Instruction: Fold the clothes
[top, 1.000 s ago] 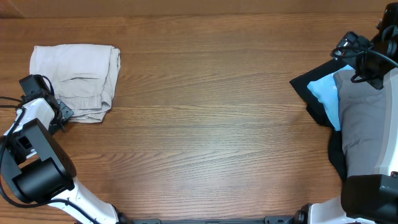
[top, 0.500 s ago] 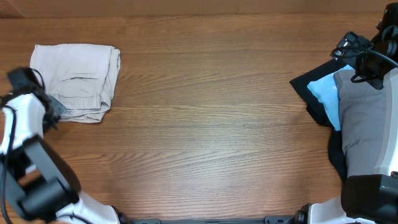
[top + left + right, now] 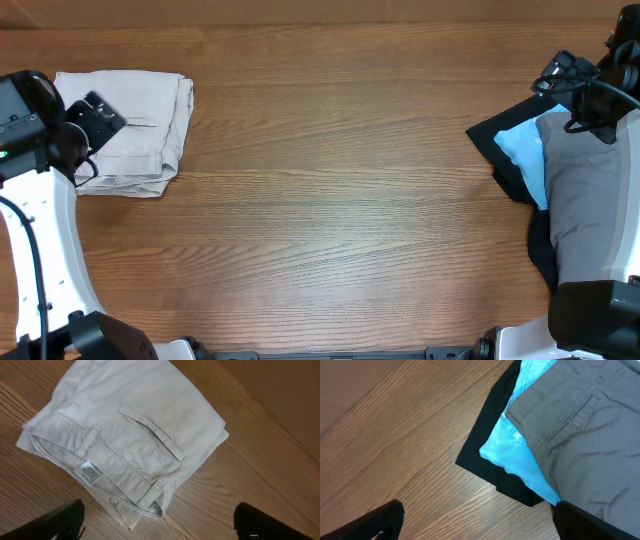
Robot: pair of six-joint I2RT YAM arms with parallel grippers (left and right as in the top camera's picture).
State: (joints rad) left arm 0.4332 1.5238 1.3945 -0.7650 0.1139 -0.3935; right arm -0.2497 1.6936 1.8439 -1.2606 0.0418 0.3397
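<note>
The beige shorts (image 3: 135, 110) lie folded into a neat rectangle at the far left of the wooden desk (image 3: 340, 200). From the left wrist view I see their waistband with its belt loops, a welt pocket, and a small white label (image 3: 90, 471) on the inside of the band. The left hand (image 3: 159, 522) hangs above them, its two dark fingers (image 3: 65, 520) spread wide at the bottom corners of that view, with nothing between them. From above, the head of the left arm (image 3: 30, 110) covers the left edge of the shorts.

Well apart, on the far right, sits a pile of three pieces. A grey garment (image 3: 585, 190) lies on top, a light blue garment (image 3: 522, 150) pokes out from under its left side, and a black garment (image 3: 495, 135) spreads flat beneath both. The right hand (image 3: 475, 520) hovers over the pile's far corner, fingers equally far apart and gripping nothing. A black cable (image 3: 595, 100) from the right arm loops across the top of the grey cloth, and the arm's base (image 3: 595, 320) hides the pile's near end.
</note>
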